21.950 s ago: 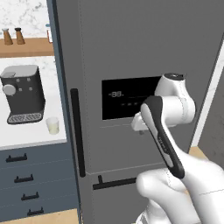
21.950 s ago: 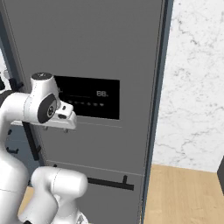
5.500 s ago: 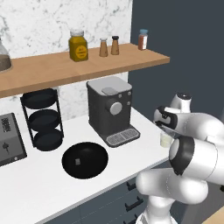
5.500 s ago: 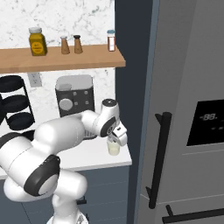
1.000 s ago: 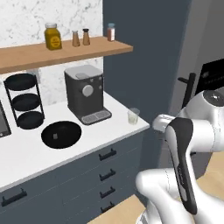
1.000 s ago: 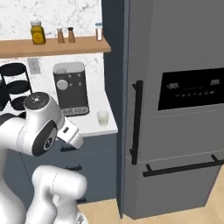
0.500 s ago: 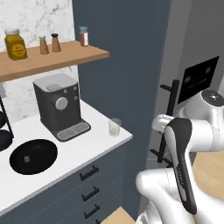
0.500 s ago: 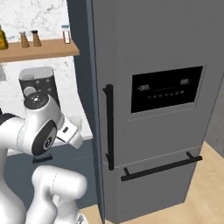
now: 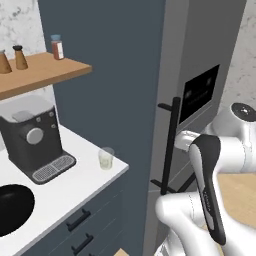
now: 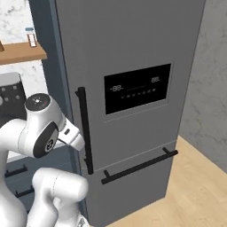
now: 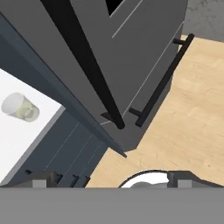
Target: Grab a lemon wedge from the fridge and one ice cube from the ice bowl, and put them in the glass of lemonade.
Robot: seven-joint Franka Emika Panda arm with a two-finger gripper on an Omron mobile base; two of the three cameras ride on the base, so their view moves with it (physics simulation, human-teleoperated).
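Observation:
The grey fridge (image 10: 133,53) stands shut, with its black display panel (image 10: 137,88) and long vertical handle (image 10: 84,131); the lemon wedge is hidden behind its doors. My gripper (image 10: 75,138) hangs just left of that handle, open and holding nothing. In the hand view the gripper (image 11: 113,178) looks down past the handle (image 11: 87,65) with its tips set far apart. The glass of lemonade (image 9: 105,158) stands on the white counter (image 9: 60,185) near its right end, and the glass (image 11: 19,107) is well left of the hand. The black ice bowl (image 9: 10,210) lies at the far left; no ice cube can be made out.
A dark coffee machine (image 9: 32,137) stands left of the glass. A wooden shelf (image 9: 40,72) with spice jars hangs above it. Dark blue drawers (image 9: 80,225) run under the counter. The fridge's lower door has a horizontal handle (image 10: 139,165). Wooden floor (image 10: 186,195) lies to the right.
The base has driven right, so the whole scene has slid left: the fridge now fills the middle, and the counter and glass sit further left. The arm keeps its pose.

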